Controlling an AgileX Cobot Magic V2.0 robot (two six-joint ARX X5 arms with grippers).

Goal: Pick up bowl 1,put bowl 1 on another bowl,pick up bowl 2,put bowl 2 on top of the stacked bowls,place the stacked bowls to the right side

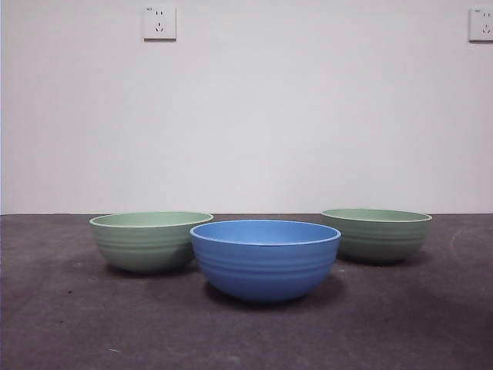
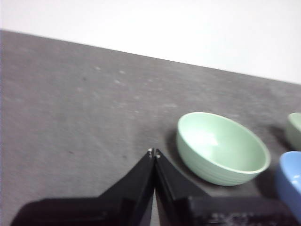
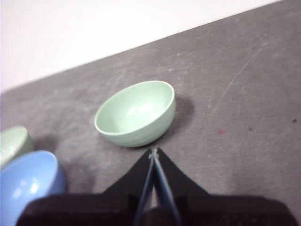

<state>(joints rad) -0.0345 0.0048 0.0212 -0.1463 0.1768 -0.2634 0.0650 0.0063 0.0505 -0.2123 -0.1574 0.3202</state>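
Note:
Three ribbed bowls stand apart on the dark grey table. The blue bowl [image 1: 265,259] is nearest, in the middle; its edge also shows as the blue bowl [image 2: 291,183] and the blue bowl [image 3: 28,186]. A pale green bowl [image 1: 150,240] sits to its left and appears as the green bowl [image 2: 221,147] just beyond my left gripper [image 2: 154,152], which is shut and empty. The other pale green bowl [image 1: 377,233] sits to the right and appears as the green bowl [image 3: 136,113] ahead of my right gripper [image 3: 154,151], also shut and empty. Neither arm shows in the front view.
A white wall with two power sockets [image 1: 159,23] rises behind the table [image 1: 431,324]. Each wrist view catches the far green bowl [image 2: 296,129] and green bowl [image 3: 13,142] at its edge.

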